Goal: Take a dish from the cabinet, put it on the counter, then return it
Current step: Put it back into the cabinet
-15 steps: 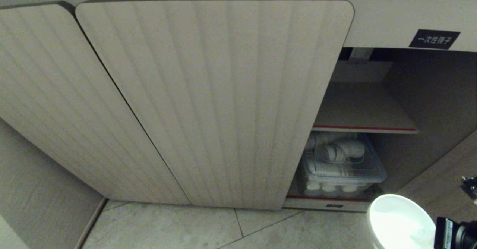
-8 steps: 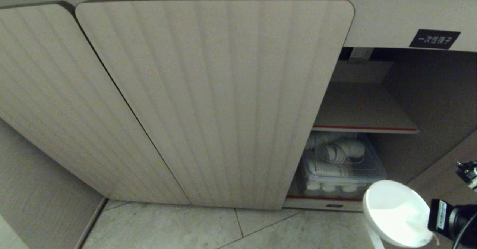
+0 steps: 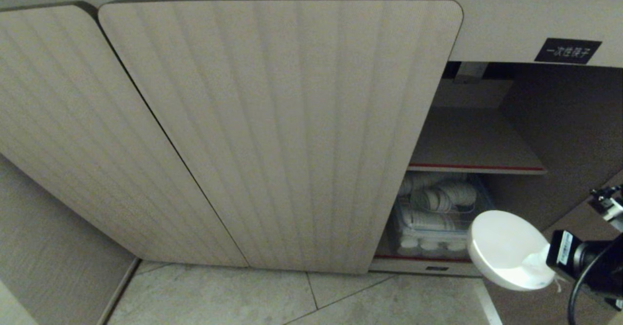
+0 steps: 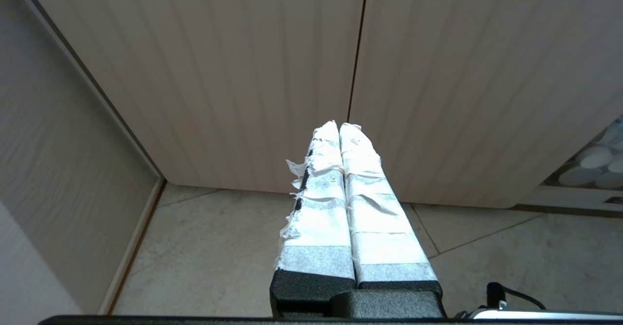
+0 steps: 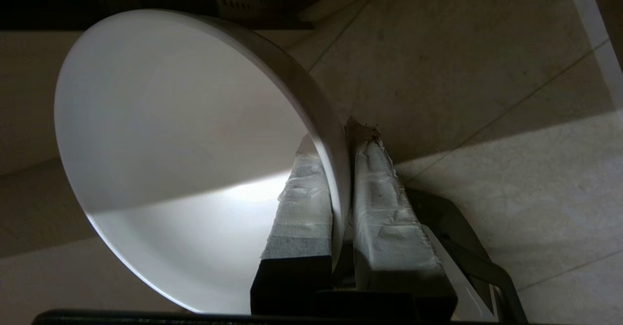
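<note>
We see the right hand [image 3: 540,266] low at the right edge of the head view, fingers clamped on the rim of the dish [image 3: 506,247]. The dish is off the ground, tilted, in the air in front of the open right side of the cabinet [image 3: 292,135], just below the red-edged shelf [image 3: 474,167]. In the right wrist view the dish [image 5: 185,145] rim sits between the two taped fingers [image 5: 302,213], one inside the bowl, one outside. Behind the dish, on the cabinet's bottom level, a clear bin [image 3: 438,227] holds stacked white cups [image 3: 440,198]. Black label [image 3: 567,51] is above the opening. The two ribbed doors on the left look closed. Our left hand [image 4: 339,128] shows only in the left wrist view, taped fingers pressed together, holding nothing, above the tiled floor [image 4: 219,247] facing the doors. The desk is not in view.
</note>
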